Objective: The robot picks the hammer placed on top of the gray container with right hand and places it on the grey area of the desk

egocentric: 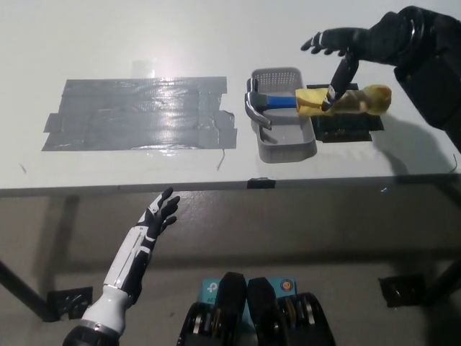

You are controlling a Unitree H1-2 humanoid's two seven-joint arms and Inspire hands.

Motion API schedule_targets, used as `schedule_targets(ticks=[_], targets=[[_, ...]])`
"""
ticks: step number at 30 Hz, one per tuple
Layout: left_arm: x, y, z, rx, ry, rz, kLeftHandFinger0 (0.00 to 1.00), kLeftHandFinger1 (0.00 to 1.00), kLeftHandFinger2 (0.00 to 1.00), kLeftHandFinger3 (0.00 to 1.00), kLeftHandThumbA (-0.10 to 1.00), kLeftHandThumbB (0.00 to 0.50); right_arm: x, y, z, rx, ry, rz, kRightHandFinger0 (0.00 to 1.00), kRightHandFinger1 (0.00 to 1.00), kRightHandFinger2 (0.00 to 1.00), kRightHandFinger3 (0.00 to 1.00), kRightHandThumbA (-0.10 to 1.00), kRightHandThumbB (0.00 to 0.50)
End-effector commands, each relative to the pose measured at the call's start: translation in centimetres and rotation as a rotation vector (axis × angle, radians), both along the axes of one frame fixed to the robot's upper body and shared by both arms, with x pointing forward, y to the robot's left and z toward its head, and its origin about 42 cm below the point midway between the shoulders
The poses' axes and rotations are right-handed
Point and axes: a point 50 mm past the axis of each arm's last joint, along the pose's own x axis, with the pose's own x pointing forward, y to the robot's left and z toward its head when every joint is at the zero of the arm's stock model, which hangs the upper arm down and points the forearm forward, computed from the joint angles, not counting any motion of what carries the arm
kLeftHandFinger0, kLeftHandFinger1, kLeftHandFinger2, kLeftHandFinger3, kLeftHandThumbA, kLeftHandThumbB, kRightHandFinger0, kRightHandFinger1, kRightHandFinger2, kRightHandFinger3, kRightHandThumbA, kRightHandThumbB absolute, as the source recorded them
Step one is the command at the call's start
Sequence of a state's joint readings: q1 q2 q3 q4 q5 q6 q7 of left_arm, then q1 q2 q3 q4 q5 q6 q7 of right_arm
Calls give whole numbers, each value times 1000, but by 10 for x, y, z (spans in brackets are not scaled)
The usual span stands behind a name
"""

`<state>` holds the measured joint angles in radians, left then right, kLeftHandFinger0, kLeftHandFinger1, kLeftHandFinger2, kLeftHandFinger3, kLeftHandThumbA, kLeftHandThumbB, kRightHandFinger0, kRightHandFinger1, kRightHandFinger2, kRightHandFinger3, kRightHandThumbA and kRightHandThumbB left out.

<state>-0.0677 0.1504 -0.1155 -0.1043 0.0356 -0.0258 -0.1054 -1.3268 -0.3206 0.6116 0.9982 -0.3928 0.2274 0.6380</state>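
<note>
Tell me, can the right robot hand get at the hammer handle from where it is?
Probably yes: the right robot hand hovers open above the hammer's yellow-wrapped handle, which overhangs the gray container, nothing covering it.
</note>
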Motion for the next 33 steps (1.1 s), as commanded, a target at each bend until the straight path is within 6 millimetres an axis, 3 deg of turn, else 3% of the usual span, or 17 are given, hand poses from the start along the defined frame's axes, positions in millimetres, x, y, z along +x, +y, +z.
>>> schedule_targets(ticks=[1, 8, 13, 25, 28, 33], targets=[[1, 0, 13, 33, -46, -37, 1000, 1000, 1000, 1000, 1000, 206, 3, 11, 23, -33, -66, 7, 1000, 1000, 1000, 1000, 1000, 335], [4, 2, 15, 36, -53, -40, 1000, 1000, 1000, 1000, 1000, 206, 6, 4, 19, -50, -67, -7, 1000, 1000, 1000, 1000, 1000, 320], [3, 2, 14, 34, -55, -44, 1000, 1000, 1000, 1000, 1000, 190, 6, 3, 10, -66, -51, -13, 1000, 1000, 1000, 1000, 1000, 348], [3, 3, 16, 32, -52, -40, 1000, 1000, 1000, 1000, 1000, 204, 6, 2, -6, -96, -21, -28, 1000, 1000, 1000, 1000, 1000, 351], [3, 3, 16, 30, -52, -39, 1000, 1000, 1000, 1000, 1000, 187, 6, 4, -13, -101, -12, -25, 1000, 1000, 1000, 1000, 1000, 394], [2, 4, 15, 28, -51, -42, 1000, 1000, 1000, 1000, 1000, 189, 5, 6, -25, -76, 11, -31, 1000, 1000, 1000, 1000, 1000, 358]])
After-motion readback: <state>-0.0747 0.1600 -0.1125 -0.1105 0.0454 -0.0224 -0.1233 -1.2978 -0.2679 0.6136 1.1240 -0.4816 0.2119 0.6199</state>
